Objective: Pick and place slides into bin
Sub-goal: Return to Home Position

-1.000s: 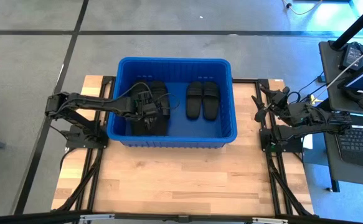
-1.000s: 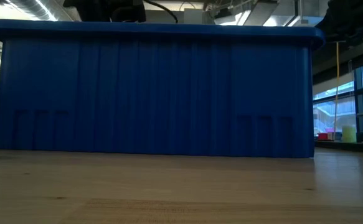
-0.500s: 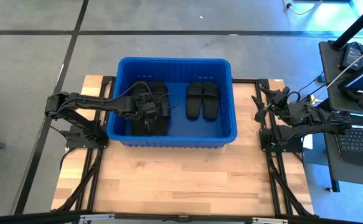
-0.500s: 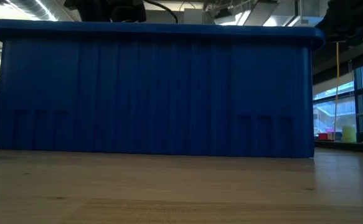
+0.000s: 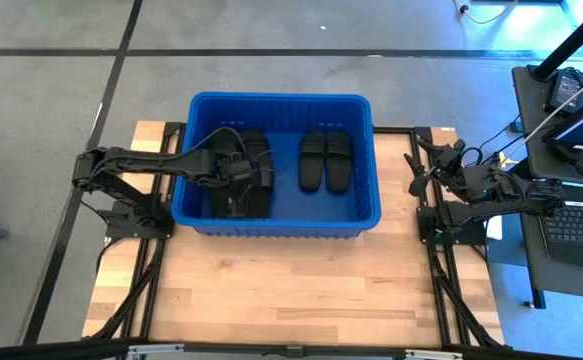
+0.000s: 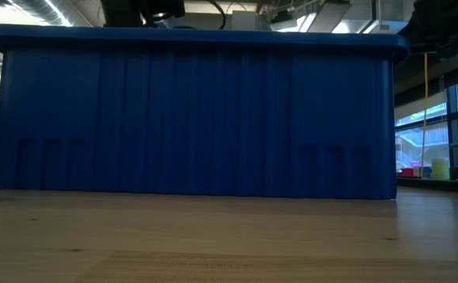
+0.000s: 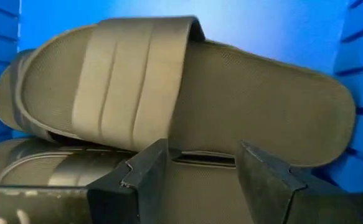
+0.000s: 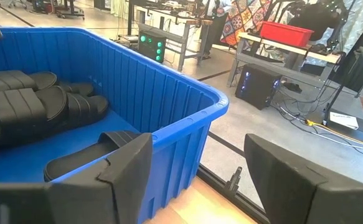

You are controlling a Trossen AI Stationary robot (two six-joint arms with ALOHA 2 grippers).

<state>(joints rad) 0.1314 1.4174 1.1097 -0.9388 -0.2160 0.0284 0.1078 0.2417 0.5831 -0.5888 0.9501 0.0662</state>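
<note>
The blue bin (image 5: 281, 98) stands at the table's far middle and fills the low view (image 6: 197, 118). Black slides lie in it: a pile at its left (image 5: 254, 150) and a pair side by side right of the middle (image 5: 325, 160). My left gripper (image 5: 229, 172) reaches in over the pile, pointing steeply down, open, with nothing between its fingers (image 7: 200, 171). Just past them one slide (image 7: 187, 93) lies slanting across another (image 7: 38, 165). My right gripper (image 5: 417, 166) waits open (image 8: 200, 180) off the bin's right side.
Bare wooden table (image 5: 291, 285) lies between the bin and the near edge. The bin's ribbed walls (image 7: 0, 37) stand close on both sides of my left gripper. A desk with a laptop (image 5: 576, 225) stands off the table's right edge.
My left gripper has drawn back a little toward the bin's left wall and tipped, staying open. The slides have kept their places.
</note>
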